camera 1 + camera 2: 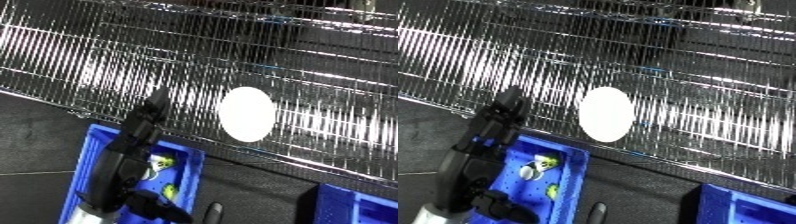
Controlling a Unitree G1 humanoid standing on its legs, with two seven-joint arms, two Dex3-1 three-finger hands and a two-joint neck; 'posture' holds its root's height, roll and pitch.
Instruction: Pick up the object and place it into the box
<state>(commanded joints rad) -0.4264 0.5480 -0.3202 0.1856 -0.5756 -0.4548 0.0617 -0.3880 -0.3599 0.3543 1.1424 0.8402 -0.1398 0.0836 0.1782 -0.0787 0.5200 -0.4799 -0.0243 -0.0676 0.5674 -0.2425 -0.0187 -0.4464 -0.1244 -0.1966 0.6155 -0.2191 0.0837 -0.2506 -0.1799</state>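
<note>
Bins first: one blue bin (571,172) sits at lower left, and two small yellow-green and white objects (540,164) lie inside it, one above the other, too small to identify. A second blue bin (360,202) shows only a corner at lower right. Between them lies dark floor (258,185), with a small dark rounded shape showing at the bottom edge. One white oval disc (246,114) rests on the wire rack (293,60) that fills the upper part of both views, just behind the rack's front edge and well apart from either bin. The left hand (142,125) reaches up over the first bin's far wall toward the rack; I cannot tell how its fingers are set or whether they hold anything.
</note>
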